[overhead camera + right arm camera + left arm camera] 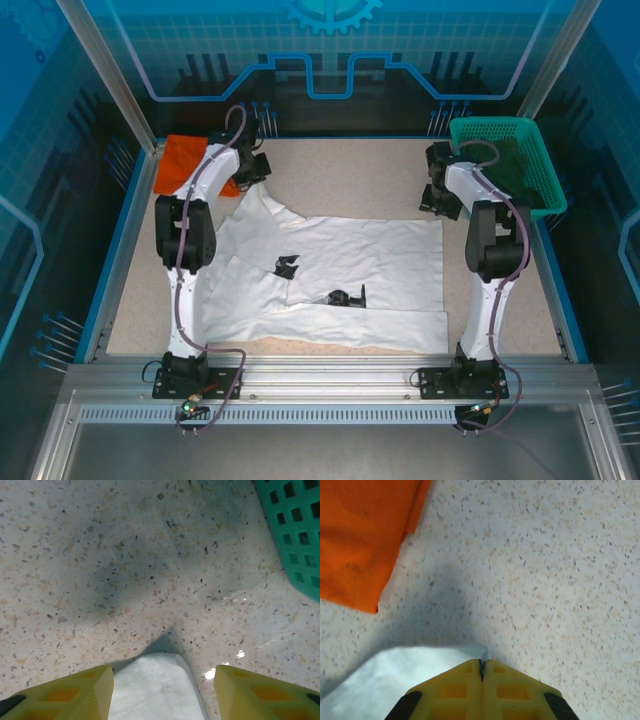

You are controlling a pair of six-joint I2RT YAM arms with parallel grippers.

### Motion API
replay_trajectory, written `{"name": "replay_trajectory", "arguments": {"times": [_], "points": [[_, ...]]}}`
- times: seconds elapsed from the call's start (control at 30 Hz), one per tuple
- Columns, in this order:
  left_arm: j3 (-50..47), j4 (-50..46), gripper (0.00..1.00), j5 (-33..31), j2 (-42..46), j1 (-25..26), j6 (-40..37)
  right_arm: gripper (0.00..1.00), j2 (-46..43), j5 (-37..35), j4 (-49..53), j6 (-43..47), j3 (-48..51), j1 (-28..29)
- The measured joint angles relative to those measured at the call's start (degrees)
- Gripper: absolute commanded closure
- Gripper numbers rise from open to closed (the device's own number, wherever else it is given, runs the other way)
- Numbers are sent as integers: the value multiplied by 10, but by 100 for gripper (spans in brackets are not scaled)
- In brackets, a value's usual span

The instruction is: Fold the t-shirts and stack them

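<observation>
White t-shirt (360,255), spread on the table (100,555): one edge pinched in the closed left hand (481,667), one corner lying between the parted fingers (65,695) of the right hand (164,674); orange t-shirt (355,540), ahead-left of the left hand.

Green mesh basket (490,123) sitting at far right corner of speckled tabletop (340,175); aluminium rail (330,385) running along near edge.

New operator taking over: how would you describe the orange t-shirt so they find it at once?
Start at the speckled table and go to its far left corner. The orange t-shirt lies there, partly behind the left arm. It is bright orange and compact, while the white t-shirt spreads across the middle.
</observation>
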State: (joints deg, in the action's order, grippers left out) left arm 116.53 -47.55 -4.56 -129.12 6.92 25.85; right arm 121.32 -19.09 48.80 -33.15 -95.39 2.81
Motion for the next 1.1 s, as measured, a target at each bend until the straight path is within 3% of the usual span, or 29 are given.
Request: {"name": "replay_trajectory", "arguments": {"times": [0.27,0.57,0.87,1.1], "points": [[-118,42,100,21,95,3,40,49,2,-2,-8,-27,38,0],[-158,61,100,34,128,13,58,52,9,1,-19,-45,39,0],[-165,63,100,35,148,17,58,64,32,14,-19,-59,12,-2],[-171,63,100,35,161,17,58,80,32,29,-28,-62,12,-3]]}}
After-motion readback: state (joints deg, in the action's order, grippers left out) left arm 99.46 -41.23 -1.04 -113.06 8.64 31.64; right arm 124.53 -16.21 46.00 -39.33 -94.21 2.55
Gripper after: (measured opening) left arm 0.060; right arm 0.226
